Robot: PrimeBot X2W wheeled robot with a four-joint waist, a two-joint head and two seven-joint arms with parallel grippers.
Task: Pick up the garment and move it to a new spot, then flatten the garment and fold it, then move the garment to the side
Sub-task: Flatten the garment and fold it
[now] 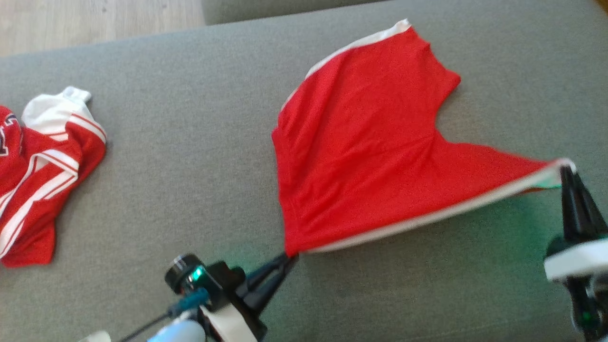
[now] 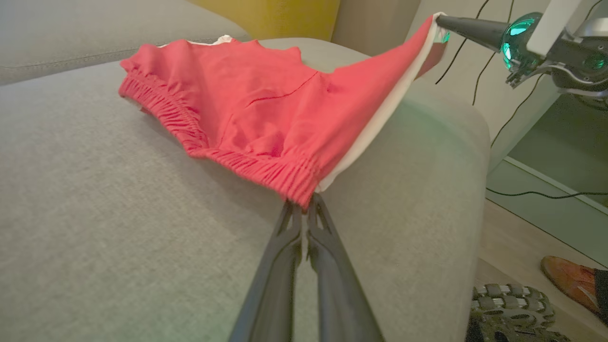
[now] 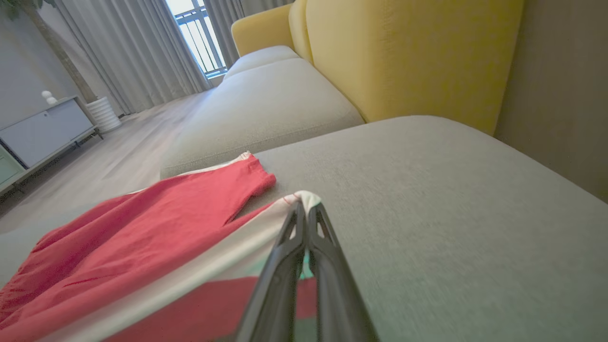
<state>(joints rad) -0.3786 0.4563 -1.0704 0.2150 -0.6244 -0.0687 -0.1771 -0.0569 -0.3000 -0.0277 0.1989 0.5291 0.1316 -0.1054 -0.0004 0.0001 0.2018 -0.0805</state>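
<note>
The garment (image 1: 370, 152) is a pair of red shorts with white side stripes, stretched over the grey cushion (image 1: 190, 166). My left gripper (image 1: 289, 256) is shut on the near waistband corner, seen close in the left wrist view as the garment (image 2: 247, 109) pinched by the left gripper (image 2: 305, 202). At the right, my right gripper (image 1: 565, 170) is shut on a leg hem corner and lifts it off the cushion; the right wrist view shows the right gripper (image 3: 304, 209) pinching the garment (image 3: 142, 223). The near white-striped edge runs taut between both grips. The far part rests on the cushion.
A second red and white striped garment (image 1: 38, 175) lies crumpled at the cushion's left end. A yellow sofa back (image 3: 403, 52) stands beyond the cushion. Wooden floor (image 1: 95, 19) lies at the far left. A person's shoe (image 2: 570, 280) and cables are on the floor beside the cushion.
</note>
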